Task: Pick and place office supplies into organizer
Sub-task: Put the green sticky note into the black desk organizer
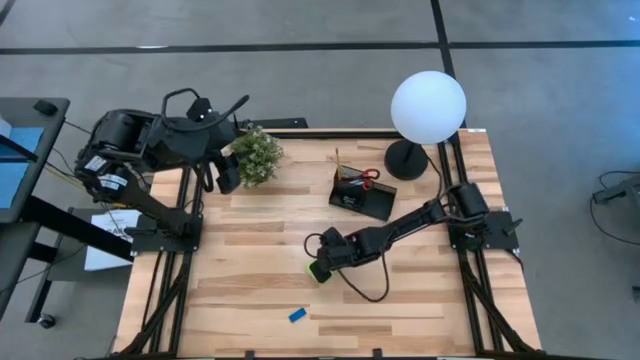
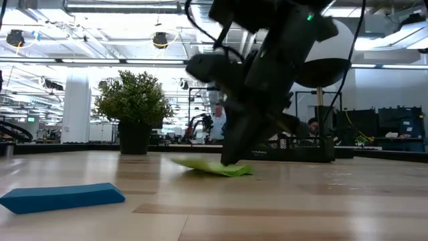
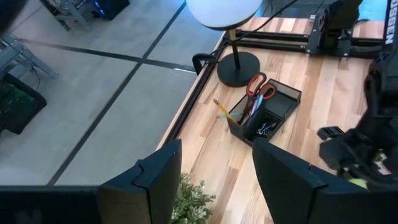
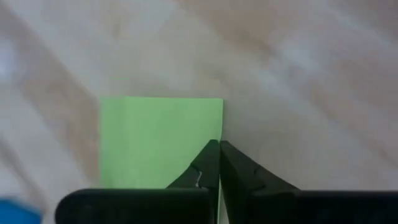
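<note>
**Right fingers pinched at the pad's edge**

Nearest us, the blue eraser [image 2: 62,197] lies untouched. Right gripper [image 4: 219,155] is pinched together on the lime-green sticky-note pad [image 4: 160,140] at its edge; organizer [image 1: 362,194] sits toward 1 o'clock. We judge lifting comes next. Left gripper [image 3: 214,168] idles, fingers apart.

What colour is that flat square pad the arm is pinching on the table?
Lime green. The flat square sticky-note pad shows best in the right wrist view, nipped at its edge by the right tool.

One sticky-note pad [image 1: 318,270], one blue eraser [image 1: 297,315], one organizer [image 1: 363,198].
</note>
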Action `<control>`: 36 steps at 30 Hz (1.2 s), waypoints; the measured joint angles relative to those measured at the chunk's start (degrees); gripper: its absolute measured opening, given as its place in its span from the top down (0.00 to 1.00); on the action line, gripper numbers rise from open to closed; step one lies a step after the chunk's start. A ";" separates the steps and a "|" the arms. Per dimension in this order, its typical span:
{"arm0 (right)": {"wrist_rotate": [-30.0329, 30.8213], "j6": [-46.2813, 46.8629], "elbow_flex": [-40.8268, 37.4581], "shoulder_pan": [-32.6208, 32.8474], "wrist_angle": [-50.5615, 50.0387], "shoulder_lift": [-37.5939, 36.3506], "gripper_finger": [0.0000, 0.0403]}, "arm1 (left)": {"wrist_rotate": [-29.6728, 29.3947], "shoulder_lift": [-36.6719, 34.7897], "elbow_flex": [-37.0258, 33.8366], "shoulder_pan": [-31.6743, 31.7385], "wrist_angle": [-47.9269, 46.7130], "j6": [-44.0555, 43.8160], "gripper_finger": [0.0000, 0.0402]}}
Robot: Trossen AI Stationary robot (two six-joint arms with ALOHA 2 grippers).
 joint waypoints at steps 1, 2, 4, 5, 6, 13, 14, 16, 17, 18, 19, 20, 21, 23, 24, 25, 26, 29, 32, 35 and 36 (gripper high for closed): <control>0.01 0.09 -0.02 0.26 -0.02 -0.44 0.99 | -0.02 -0.09 0.00 0.00 -0.01 0.00 0.52; 0.05 0.08 -0.02 0.46 -0.02 -0.99 1.00 | -0.04 -0.15 0.00 0.00 0.00 0.00 0.52; 1.28 0.09 0.00 0.94 0.03 -1.93 1.00 | -0.04 -0.31 0.00 0.00 -0.02 0.00 0.52; 2.11 0.22 0.00 1.13 -0.12 -2.38 1.00 | -0.04 -0.36 0.00 0.00 -0.02 0.00 0.52; 3.01 0.40 0.00 1.11 -0.39 -2.77 1.00 | -0.04 -0.40 0.00 -0.01 -0.04 0.01 0.52; 7.14 1.03 0.04 1.00 -5.56 -6.49 1.00 | -0.07 -0.42 0.00 0.00 -0.15 0.02 0.52; 7.49 1.04 0.04 1.00 -6.87 -7.04 1.00 | -0.07 -0.42 0.00 0.00 -0.16 0.02 0.52; 8.15 1.04 0.05 1.00 -9.53 -8.32 1.00 | -0.07 -0.42 0.00 0.00 -0.17 0.02 0.52; 8.36 1.04 0.08 0.97 -10.85 -8.84 1.00 | -0.09 -0.42 0.00 0.00 -0.17 0.02 0.52; 8.45 1.04 0.09 0.94 -12.38 -9.21 1.00 | -0.09 -0.42 0.00 0.00 -0.19 0.02 0.52; 8.43 1.05 0.09 0.91 -13.68 -9.42 1.00 | -0.09 -0.42 0.00 0.00 -0.18 0.02 0.52; 8.43 1.05 0.09 0.91 -14.75 -9.60 1.00 | -0.09 -0.42 0.00 0.00 -0.20 0.02 0.52; 8.42 1.04 0.09 0.91 -15.77 -9.74 1.00 | -0.09 -0.42 0.00 0.00 -0.20 0.02 0.52; 8.41 1.04 0.09 0.93 -16.84 -9.95 1.00 | -0.11 -0.42 0.00 0.00 -0.20 0.02 0.52; 8.42 1.05 0.09 0.93 -17.14 -9.97 1.00 | -0.09 -0.42 0.00 0.00 -0.20 0.02 0.52; 8.41 1.04 0.09 0.93 -17.41 -9.97 1.00 | -0.09 -0.42 0.00 0.00 -0.20 0.02 0.52; 8.41 1.04 0.09 0.95 -17.65 -9.97 1.00 | -0.10 -0.42 0.00 0.00 -0.20 0.02 0.52; 8.41 1.04 0.11 0.97 -18.37 -9.97 1.00 | -0.11 -0.42 0.00 0.00 -0.20 0.02 0.52; 8.42 1.05 0.11 0.95 -18.87 -9.97 1.00 | -0.11 -0.42 0.00 0.00 -0.20 0.02 0.52; 8.43 1.84 0.11 0.95 -20.78 -9.97 1.00 | -0.11 -0.42 0.00 0.00 -0.20 0.02 0.52; 8.43 2.27 0.11 0.95 -21.54 -9.97 1.00 | -0.11 -0.42 0.00 -0.02 -0.22 0.02 0.52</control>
